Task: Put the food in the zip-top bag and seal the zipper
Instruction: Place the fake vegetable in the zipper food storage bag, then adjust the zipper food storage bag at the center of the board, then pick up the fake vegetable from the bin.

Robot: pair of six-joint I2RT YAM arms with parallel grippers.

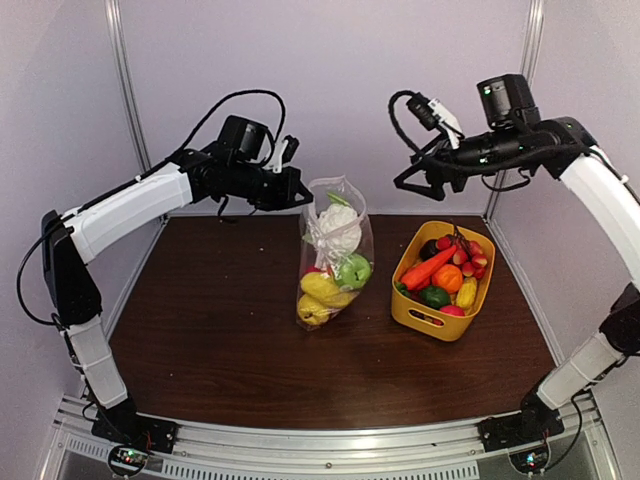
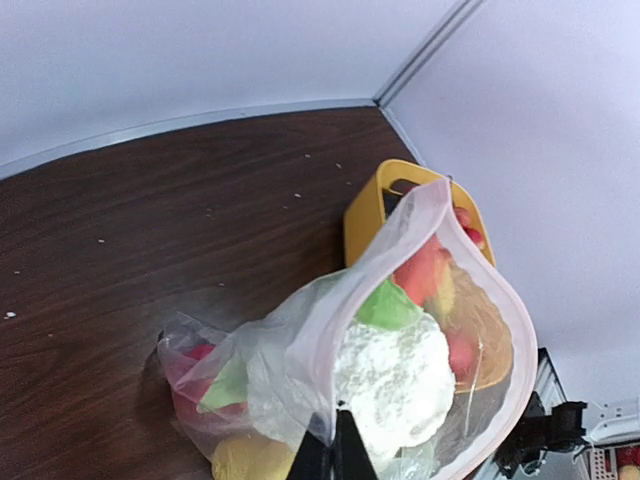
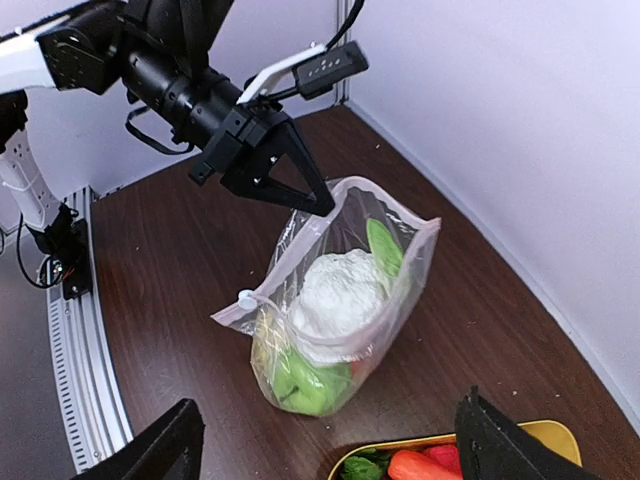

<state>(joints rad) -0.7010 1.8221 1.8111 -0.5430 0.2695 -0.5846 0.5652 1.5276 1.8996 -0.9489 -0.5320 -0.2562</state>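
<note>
Got the bag (image 1: 335, 260) standing mid-frame on the bench (image 1: 220, 330), rim pinched in the left claw (image 1: 303, 196). With the right claw (image 1: 412, 186) spread wide and empty, upper right above the basket (image 1: 425, 318), best to grab the carrot (image 1: 428, 268) next, drop it straight down the mouth, hold that rim taut.

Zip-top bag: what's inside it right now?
In the bag, a white cauliflower sits on top, with a green ball and yellow lemon below it and something red beside them. Crinkled plastic and the upper pieces hide whatever else lies at the bottom.
</note>
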